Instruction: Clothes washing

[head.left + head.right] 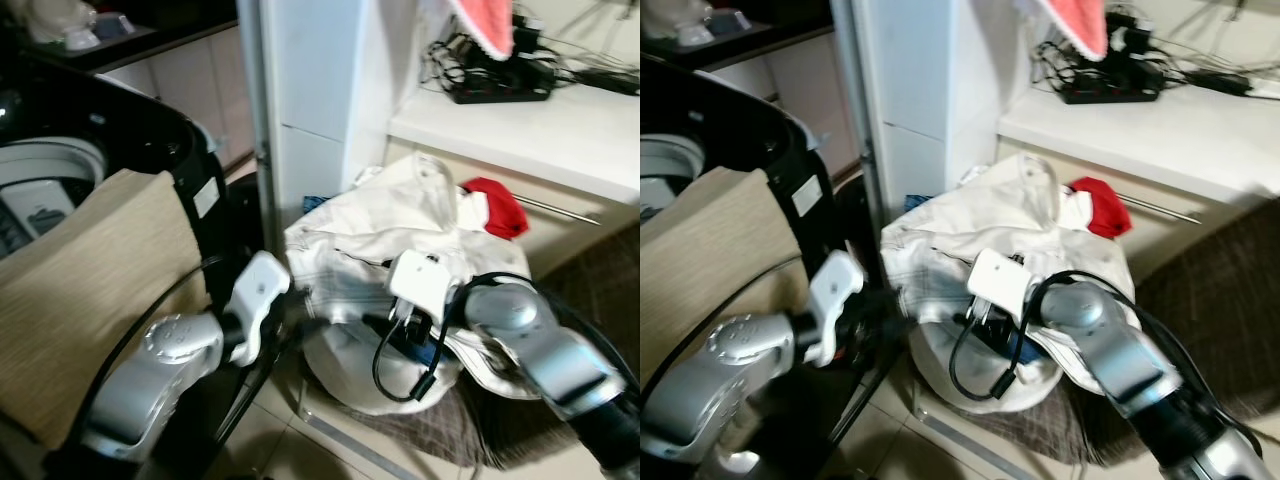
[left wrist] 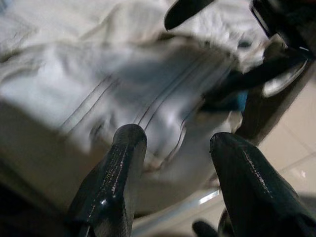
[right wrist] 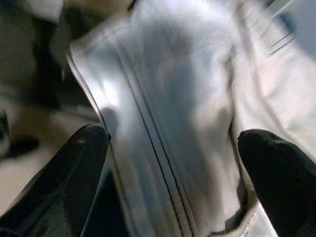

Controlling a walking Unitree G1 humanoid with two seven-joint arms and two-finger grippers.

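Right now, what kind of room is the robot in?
Probably a home laundry corner. A top-loading washing machine stands on the robot's left, a brown-covered seat heaped with white clothes sits on the tiled floor, and both open grippers, left gripper and right gripper, reach toward it.

Both arms are cased in smooth, rounded silver shells that catch the light, with black joints between the segments. A white, boxy wrist block sits at the end of the left arm [image 1: 165,375] and another on the right arm [image 1: 540,345]. Loose black cables loop beside each forearm and under the right wrist block. The left hand [image 2: 173,148] and right hand [image 3: 173,143] each carry two long, glossy black fingers with blunt rounded tips.
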